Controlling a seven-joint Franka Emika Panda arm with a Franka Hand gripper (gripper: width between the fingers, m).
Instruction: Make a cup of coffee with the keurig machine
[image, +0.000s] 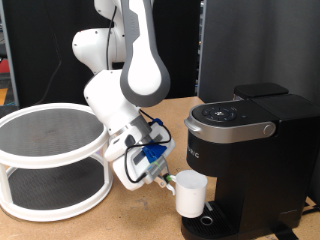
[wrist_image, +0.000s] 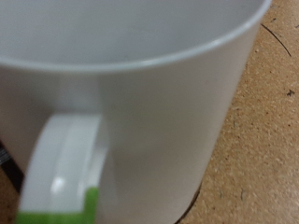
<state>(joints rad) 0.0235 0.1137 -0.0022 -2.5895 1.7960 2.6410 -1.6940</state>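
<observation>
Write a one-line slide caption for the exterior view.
Franka gripper places the white cup on the drip tray of the black keurig machine, beside a white two-tier mesh rack.

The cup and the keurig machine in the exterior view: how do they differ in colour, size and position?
The cup is white; the keurig machine is matte black with a silver-grey band at its top. The cup is small, the keurig machine much taller and wider. The cup sits low at the machine's front, at the gripper; the machine stands on the wooden table. Both are upright.
</observation>
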